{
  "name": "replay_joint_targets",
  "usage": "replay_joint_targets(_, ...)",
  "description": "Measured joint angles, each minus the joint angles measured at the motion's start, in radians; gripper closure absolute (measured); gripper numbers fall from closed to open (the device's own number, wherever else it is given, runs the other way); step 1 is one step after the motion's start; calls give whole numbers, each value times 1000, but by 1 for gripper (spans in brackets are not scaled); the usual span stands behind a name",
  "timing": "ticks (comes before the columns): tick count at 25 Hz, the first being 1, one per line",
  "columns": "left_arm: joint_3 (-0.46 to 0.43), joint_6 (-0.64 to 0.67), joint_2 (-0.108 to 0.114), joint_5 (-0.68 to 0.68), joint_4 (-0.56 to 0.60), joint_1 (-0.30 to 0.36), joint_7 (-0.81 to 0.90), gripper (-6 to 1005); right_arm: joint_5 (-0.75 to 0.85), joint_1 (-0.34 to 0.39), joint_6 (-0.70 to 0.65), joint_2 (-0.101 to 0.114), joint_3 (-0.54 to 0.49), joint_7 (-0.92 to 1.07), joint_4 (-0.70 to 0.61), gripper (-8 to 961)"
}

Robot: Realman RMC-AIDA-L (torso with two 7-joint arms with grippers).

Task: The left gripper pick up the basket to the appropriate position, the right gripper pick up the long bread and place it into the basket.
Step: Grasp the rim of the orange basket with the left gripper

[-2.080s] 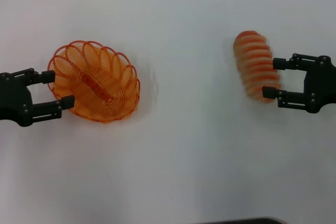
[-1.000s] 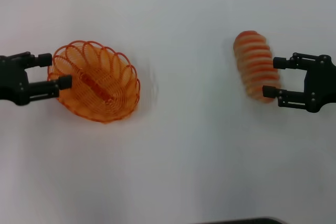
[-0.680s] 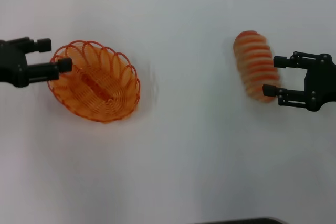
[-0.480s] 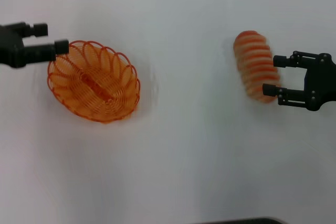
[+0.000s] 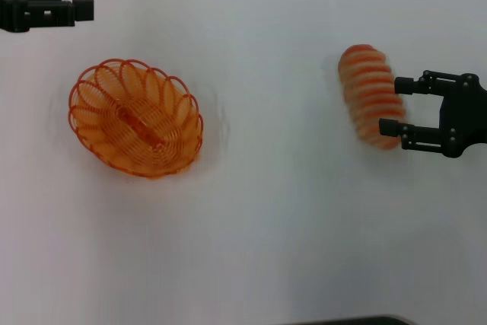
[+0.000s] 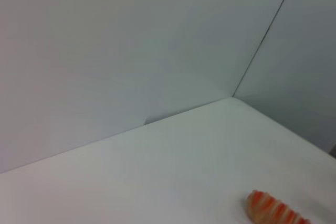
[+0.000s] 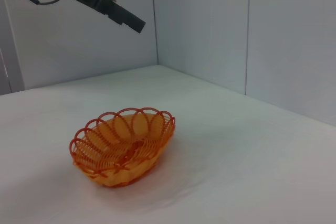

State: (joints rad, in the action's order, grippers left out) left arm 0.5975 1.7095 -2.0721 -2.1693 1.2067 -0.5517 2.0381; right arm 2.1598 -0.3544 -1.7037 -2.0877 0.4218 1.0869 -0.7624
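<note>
The orange wire basket (image 5: 137, 118) stands on the white table at the left; it also shows in the right wrist view (image 7: 123, 148). My left gripper (image 5: 68, 1) is open and empty, raised at the far left corner, well clear of the basket; one of its fingers shows in the right wrist view (image 7: 125, 19). The long bread (image 5: 370, 97), tan with orange ridges, lies at the right; its end shows in the left wrist view (image 6: 275, 211). My right gripper (image 5: 397, 106) is open, its fingers at the bread's right side and near end.
The white table (image 5: 266, 211) runs between basket and bread. Grey walls meet at a corner behind the table (image 7: 152, 24). A dark edge shows at the table's front (image 5: 350, 320).
My left gripper has moved from the basket's left rim away toward the far left corner, rising, with nothing in it. The basket has stayed put. The right gripper and bread have not moved.
</note>
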Motion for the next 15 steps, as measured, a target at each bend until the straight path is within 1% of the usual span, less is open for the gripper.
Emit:
replay_joint_targets(2, 6, -2, 2, -13, 11, -7, 16, 203, 0, 0, -1, 0, 0, -1, -1, 204)
replay_joint_targets(3, 31, -5, 7, -67, 42, -35, 68, 202, 0, 0, -1, -1, 0, -1, -1, 204)
replay_joint_targets(5, 45, -5, 8, -93, 53, -46, 92, 202, 0, 0, -2, -1, 0, -1, -2, 204)
replay_joint_targets(9, 89, -26, 9, -220, 98, -89, 204, 202, 0, 0, -6, -2, 0, -2, -2, 204)
replay_joint_targets(15, 164, -44, 8, -392, 115, -153, 332, 203, 0, 0, -7, -2, -3, -7, 1, 204)
